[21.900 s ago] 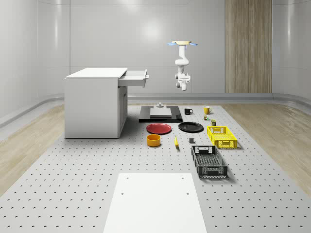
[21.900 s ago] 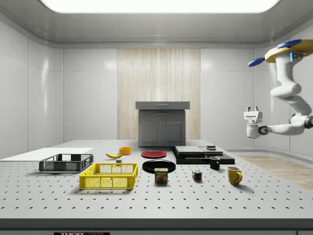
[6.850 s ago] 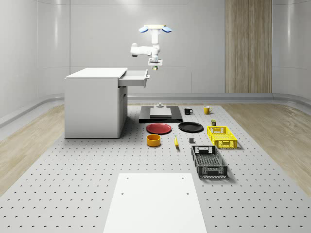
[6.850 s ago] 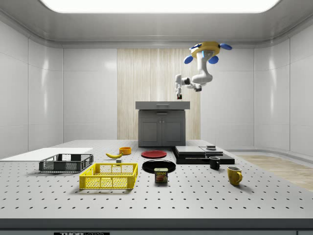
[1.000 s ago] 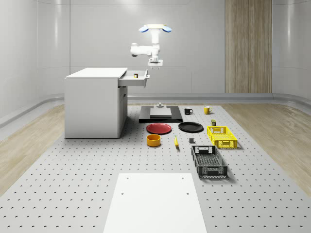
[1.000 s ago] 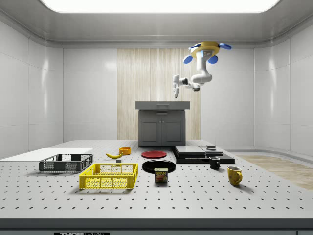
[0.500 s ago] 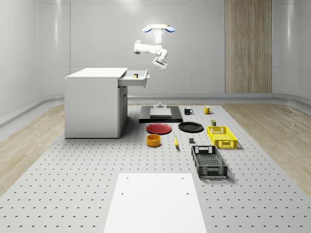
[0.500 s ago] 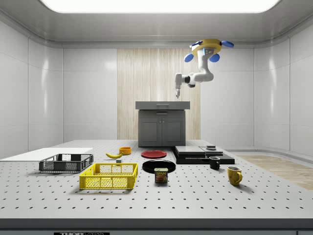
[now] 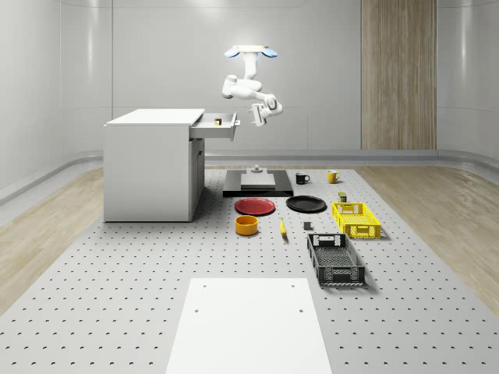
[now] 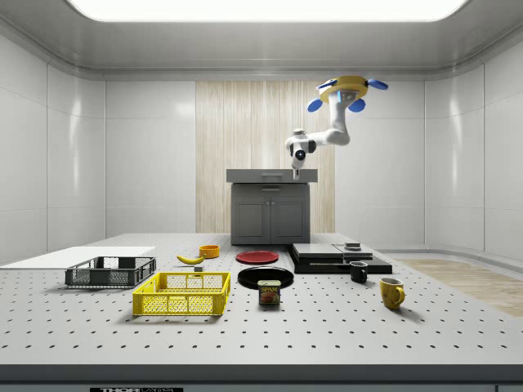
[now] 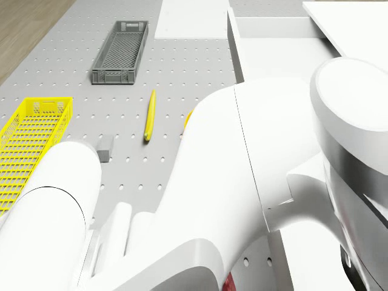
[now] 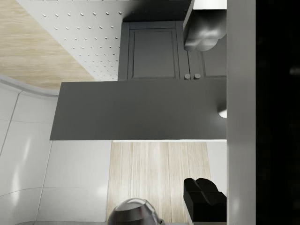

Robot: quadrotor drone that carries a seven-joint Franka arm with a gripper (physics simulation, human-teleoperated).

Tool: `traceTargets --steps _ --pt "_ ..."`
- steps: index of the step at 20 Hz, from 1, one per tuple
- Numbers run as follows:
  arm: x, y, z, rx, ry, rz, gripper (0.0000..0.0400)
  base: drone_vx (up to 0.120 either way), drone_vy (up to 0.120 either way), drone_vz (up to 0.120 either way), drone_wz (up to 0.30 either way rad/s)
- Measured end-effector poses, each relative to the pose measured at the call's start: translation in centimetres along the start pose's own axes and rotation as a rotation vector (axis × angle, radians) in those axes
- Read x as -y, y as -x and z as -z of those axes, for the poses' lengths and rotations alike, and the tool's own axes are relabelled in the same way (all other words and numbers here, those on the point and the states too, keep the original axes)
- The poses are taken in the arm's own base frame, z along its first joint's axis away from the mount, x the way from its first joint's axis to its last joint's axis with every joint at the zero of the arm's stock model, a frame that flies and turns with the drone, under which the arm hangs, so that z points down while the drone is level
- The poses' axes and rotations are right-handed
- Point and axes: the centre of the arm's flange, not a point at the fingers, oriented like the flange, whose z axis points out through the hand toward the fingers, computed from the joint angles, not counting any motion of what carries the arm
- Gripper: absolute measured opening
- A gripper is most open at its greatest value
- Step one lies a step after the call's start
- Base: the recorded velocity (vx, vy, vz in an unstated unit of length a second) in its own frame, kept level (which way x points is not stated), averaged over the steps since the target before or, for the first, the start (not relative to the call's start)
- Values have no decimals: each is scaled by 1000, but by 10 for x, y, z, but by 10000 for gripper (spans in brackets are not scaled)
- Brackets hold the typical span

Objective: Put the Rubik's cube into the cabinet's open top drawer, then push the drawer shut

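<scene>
The Rubik's cube lies inside the open top drawer of the white cabinet. The drone hovers high, just to the whole-scene view's right of the drawer front. Its arm folds down, so the gripper hangs level with the drawer front and a little apart from it. In the side view the gripper is in front of the drawer. The wrist view faces the grey drawer front; the fingers stand wide apart, open and holding nothing.
On the table below lie a black platform, a red plate, a black plate, an orange bowl, a banana, a yellow crate, a dark crate and two mugs.
Over the last second the arm has swung out and folded down, lowering the gripper from above the drawer to the height of its front. The cube stays in the drawer.
</scene>
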Motion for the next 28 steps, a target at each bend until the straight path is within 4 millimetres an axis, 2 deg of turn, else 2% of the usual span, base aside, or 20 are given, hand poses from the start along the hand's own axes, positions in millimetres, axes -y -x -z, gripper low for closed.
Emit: traceTargets --steps 8,9,11,13,16,21,28 --pt "9 10 3 -105 86 8 400 0 -120 0 0" --pt "10 11 3 -110 91 8 335 0 -120 0 0" --pt "10 11 3 -118 97 8 245 0 -120 0 0" --pt "11 12 3 -124 102 9 190 0 -120 0 0" --pt "11 12 2 -129 107 9 145 0 -40 0 0" --pt "10 11 -14 -134 110 9 116 0 0 0 0" --pt "6 7 -46 -136 113 13 108 0 0 0 0"
